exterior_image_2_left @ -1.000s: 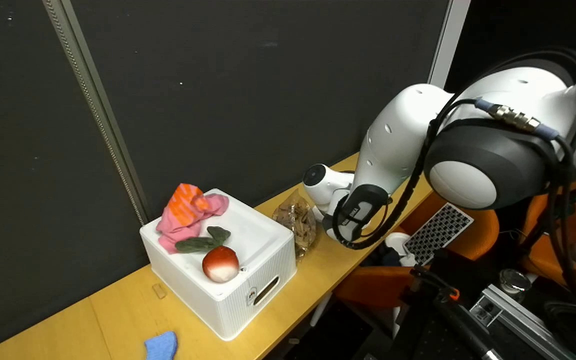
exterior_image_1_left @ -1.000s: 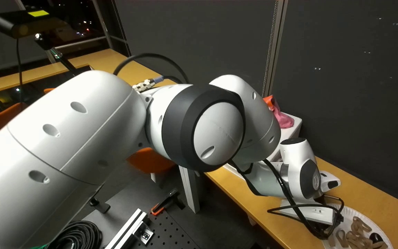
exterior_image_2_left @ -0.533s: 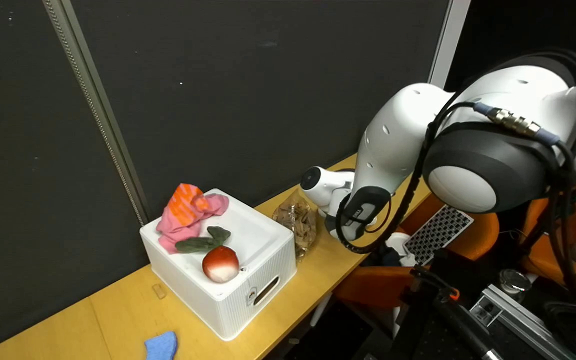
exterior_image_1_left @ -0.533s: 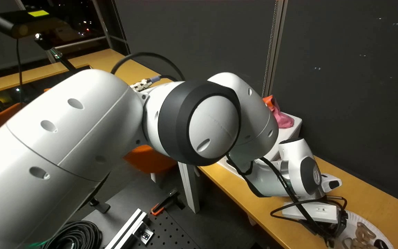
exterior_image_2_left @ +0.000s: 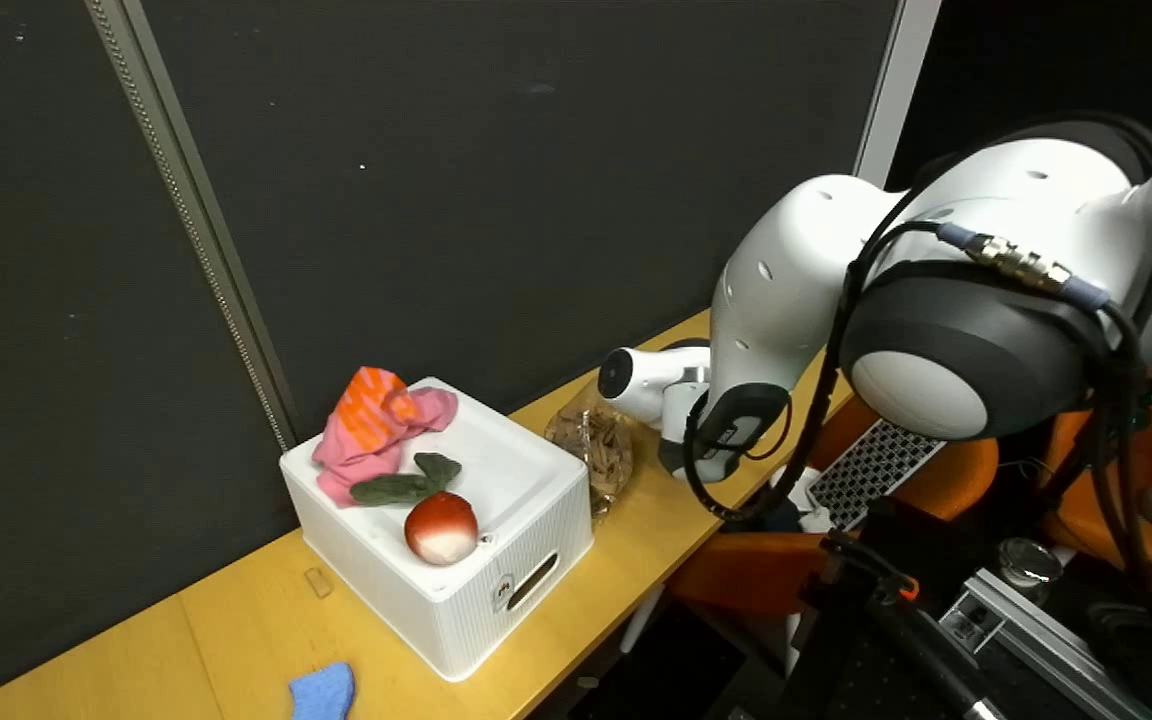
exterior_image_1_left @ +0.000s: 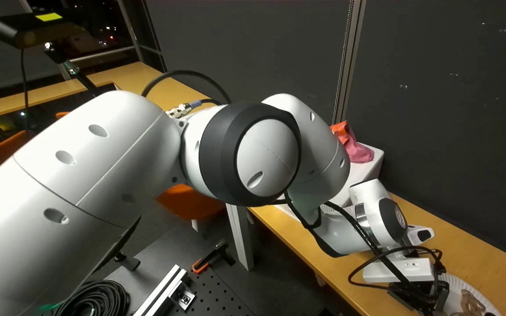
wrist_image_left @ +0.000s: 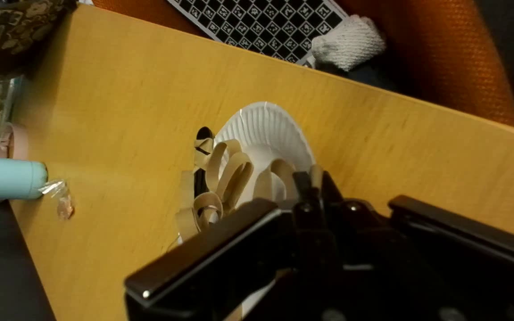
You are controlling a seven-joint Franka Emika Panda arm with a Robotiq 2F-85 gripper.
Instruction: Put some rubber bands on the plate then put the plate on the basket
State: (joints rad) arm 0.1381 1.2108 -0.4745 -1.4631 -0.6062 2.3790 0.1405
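Wrist (exterior_image_2_left: 674,390) more aslant than before, end effector (wrist_image_left: 315,179) at plate rim (wrist_image_left: 279,120)

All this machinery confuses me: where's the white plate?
In the wrist view, the white plate lies mid-picture on the table, rubber bands over its left side and the gripper in front.

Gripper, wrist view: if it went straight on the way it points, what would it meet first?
Probably the white plate, whose edge shows by the fingertips, or the rubber band beside them; depth and contact are unclear. The wooden table lies beyond.
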